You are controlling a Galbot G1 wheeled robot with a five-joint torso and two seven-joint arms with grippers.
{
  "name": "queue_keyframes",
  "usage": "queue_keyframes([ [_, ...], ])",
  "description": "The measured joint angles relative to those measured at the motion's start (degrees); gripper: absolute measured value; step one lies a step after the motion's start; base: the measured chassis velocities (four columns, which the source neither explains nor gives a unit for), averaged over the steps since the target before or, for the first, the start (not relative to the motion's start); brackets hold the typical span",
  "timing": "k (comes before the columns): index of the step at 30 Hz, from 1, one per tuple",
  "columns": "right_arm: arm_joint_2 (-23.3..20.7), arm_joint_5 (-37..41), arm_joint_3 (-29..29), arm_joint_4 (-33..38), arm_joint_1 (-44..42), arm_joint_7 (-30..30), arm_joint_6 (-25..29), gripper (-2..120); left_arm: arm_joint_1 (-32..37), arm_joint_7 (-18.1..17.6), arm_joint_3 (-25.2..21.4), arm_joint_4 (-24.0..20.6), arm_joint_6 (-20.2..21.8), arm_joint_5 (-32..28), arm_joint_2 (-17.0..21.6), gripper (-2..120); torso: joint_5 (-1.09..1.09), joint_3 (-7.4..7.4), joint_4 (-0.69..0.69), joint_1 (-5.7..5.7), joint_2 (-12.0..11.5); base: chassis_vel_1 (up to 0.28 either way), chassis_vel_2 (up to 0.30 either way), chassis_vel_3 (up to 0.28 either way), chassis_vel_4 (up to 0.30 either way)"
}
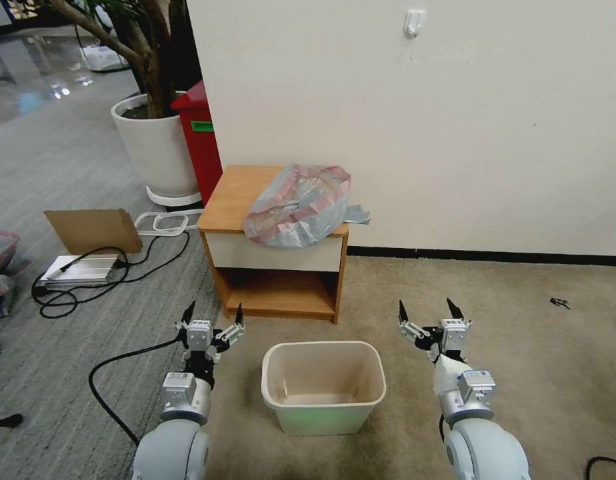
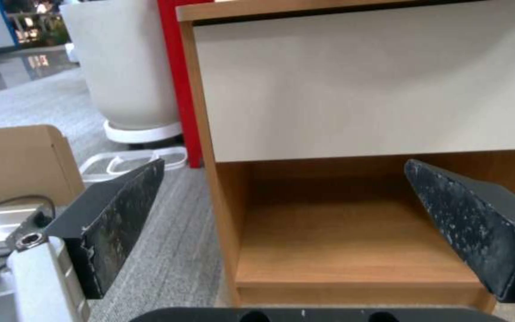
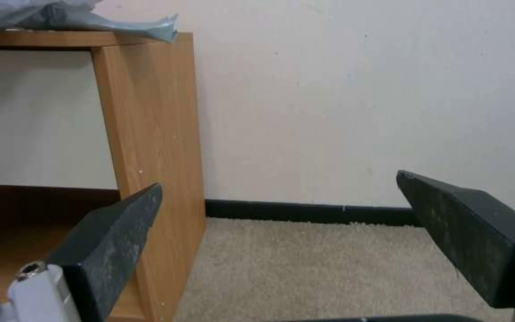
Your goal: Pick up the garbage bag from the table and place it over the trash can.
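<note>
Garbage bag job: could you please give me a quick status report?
Left gripper and right gripper open, empty, low either side of the trash can. Bag untouched on the table. Nothing in the way.

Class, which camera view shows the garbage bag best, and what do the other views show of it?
The head view: the whole garbage bag lies crumpled on the table, pink-red band visible. The right wrist view catches just a grey edge of it on the tabletop. The left wrist view faces the table's drawer front and shelf.
</note>
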Motion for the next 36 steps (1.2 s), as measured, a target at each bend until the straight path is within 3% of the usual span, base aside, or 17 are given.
queue_keyframes([
  [36, 0.00, 0.01, 0.00, 0.00, -0.01, 0.00, -0.01, 100, 0.09, 0.00, -0.03, -0.12, 0.01, -0.04, 0.01, 100, 0.00, 0.00, 0.00, 0.00, 0.00, 0.000, 0.000, 0.000, 0.000],
])
